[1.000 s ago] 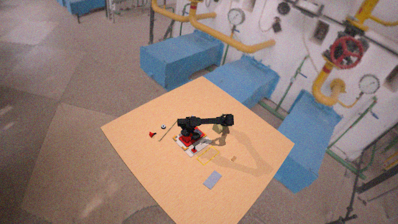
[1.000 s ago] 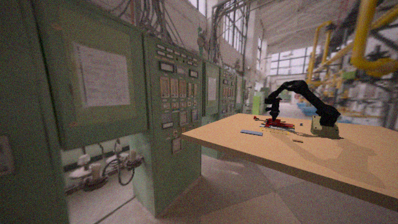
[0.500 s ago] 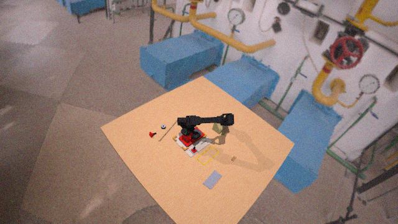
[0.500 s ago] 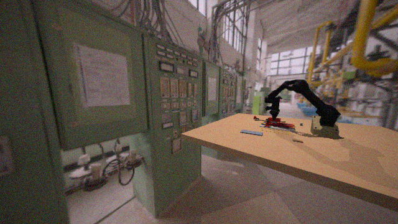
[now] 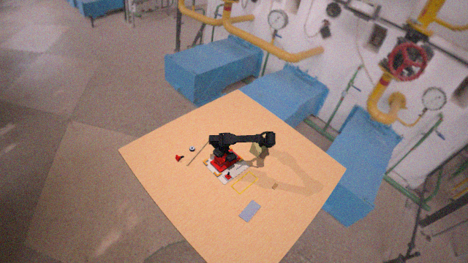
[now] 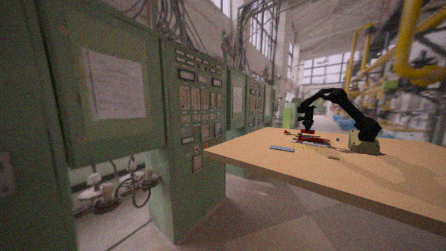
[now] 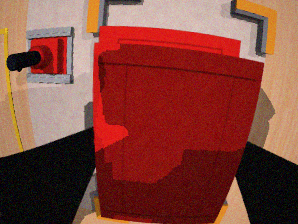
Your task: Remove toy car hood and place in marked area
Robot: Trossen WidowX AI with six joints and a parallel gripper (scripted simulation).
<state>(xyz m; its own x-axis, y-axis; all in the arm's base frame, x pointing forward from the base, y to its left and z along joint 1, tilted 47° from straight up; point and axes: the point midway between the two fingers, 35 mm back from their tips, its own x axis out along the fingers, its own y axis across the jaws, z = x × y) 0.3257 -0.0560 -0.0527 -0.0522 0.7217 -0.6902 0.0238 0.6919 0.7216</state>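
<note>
The toy car (image 5: 224, 166) (image 6: 312, 139) (image 7: 166, 38) is bright red and sits on a white base plate (image 5: 238, 169) (image 7: 53, 112) with orange corner marks. Its dark red hood (image 7: 174, 123) (image 6: 309, 132) fills the middle of the wrist view, over the car body. My gripper (image 5: 221, 155) (image 6: 308, 127) (image 7: 169, 141) is straight above the car, shut on the hood by its two sides, with a black finger at each lower corner of the wrist view. The marked area is a yellow outlined rectangle (image 5: 240, 178) just beside the plate; its line shows at the left edge of the wrist view (image 7: 13, 119).
A small red part with a black knob (image 5: 228, 176) (image 7: 45, 58) sits on the plate's end. A grey-blue slab (image 5: 250, 211) (image 6: 281, 148), a tan block (image 5: 274, 186), a thin rod (image 5: 197, 154), a wheel (image 5: 191, 148) and a red piece (image 5: 178, 158) lie around. The arm's base (image 5: 257, 149) (image 6: 362, 144) stands to the right of the car.
</note>
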